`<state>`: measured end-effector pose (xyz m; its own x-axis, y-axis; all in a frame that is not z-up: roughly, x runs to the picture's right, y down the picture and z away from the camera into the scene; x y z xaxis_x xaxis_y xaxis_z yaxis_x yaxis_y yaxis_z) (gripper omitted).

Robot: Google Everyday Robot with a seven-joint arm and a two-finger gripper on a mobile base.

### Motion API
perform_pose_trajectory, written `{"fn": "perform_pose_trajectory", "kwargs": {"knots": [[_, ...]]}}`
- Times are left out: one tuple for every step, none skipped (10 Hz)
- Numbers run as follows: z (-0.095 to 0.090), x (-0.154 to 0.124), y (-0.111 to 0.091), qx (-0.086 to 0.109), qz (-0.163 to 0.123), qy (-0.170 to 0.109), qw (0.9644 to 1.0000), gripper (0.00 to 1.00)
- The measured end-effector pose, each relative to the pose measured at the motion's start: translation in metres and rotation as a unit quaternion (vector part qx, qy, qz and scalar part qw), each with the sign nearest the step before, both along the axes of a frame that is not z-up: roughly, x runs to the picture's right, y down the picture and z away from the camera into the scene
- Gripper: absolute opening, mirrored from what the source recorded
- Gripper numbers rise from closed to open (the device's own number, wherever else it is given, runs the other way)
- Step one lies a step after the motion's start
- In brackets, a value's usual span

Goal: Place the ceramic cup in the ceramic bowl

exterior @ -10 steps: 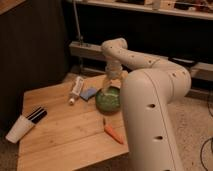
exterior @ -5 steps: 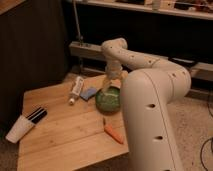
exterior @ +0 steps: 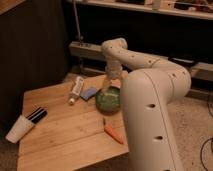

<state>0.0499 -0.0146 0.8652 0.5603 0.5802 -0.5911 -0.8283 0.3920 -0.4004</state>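
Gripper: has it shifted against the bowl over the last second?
No. The gripper still hangs over the bowl's far rim, same spot; the cup is at the table's left edge.

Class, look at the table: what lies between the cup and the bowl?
In the camera view, black markers stick out of the cup; beyond them bare table runs to the bowl, where the gripper hangs above.

Chunky off-white arm, smooth rounded shells, small dark holes dotted along it. Gripper at its far tip, just over the ceramic bowl, looks beige-ish.
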Motion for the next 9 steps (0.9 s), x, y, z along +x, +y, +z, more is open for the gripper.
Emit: {"fn": "perform_pose_trajectory", "kwargs": {"knots": [[0.0000,0.0000,0.0000,0.000,0.000,0.000,1.0000,0.80],[0.0000,0.0000,0.0000,0.000,0.000,0.000,1.0000,0.80],[0.0000,0.0000,0.0000,0.000,0.000,0.000,1.0000,0.80],[0.0001,0.0004,0.0004,0.000,0.000,0.000,1.0000,0.80],[0.0001,0.0008,0.0005,0.001,0.001,-0.001,1.0000,0.80],[-0.0014,0.0023,-0.0003,0.007,0.021,-0.025,0.9994,0.80],[-0.0030,0.0047,-0.0004,0.011,0.048,-0.054,0.9973,0.80],[-0.0049,0.0046,-0.0005,0.028,0.101,-0.112,0.9881,0.80],[-0.0097,0.0069,-0.0022,0.055,0.143,-0.159,0.9753,0.80]]}}
